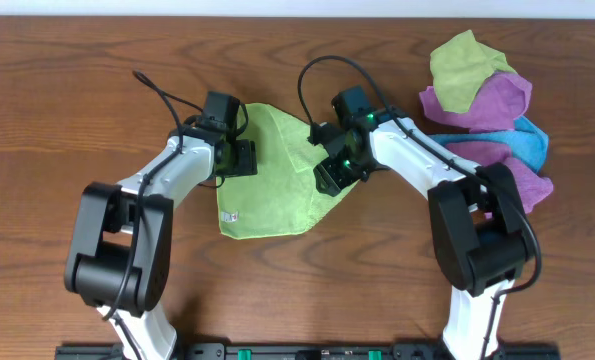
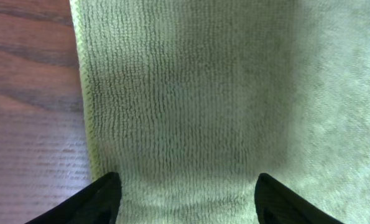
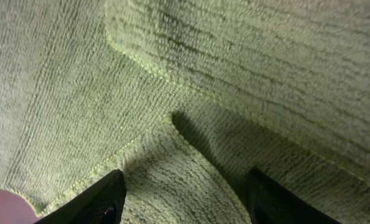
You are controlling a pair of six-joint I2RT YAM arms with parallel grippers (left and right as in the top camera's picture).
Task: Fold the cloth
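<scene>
The lime-green cloth (image 1: 272,190) lies partly folded on the wooden table, its small white tag (image 1: 230,215) near the lower left edge. My left gripper (image 1: 245,158) hangs low over the cloth's left edge. In the left wrist view its fingers (image 2: 104,199) stand wide apart over ribbed cloth (image 2: 203,93), so my left gripper (image 2: 188,196) is open. My right gripper (image 1: 329,178) sits at the cloth's right side. In the right wrist view my right gripper (image 3: 185,196) is open, and a raised folded corner of cloth (image 3: 178,168) lies between its fingers, with overlapping layers beyond.
A heap of other cloths lies at the back right: olive-yellow-green (image 1: 464,68), purple (image 1: 487,105) and blue (image 1: 527,140). Bare wooden table (image 1: 57,100) stretches to the left and in front. Black cables loop above both wrists.
</scene>
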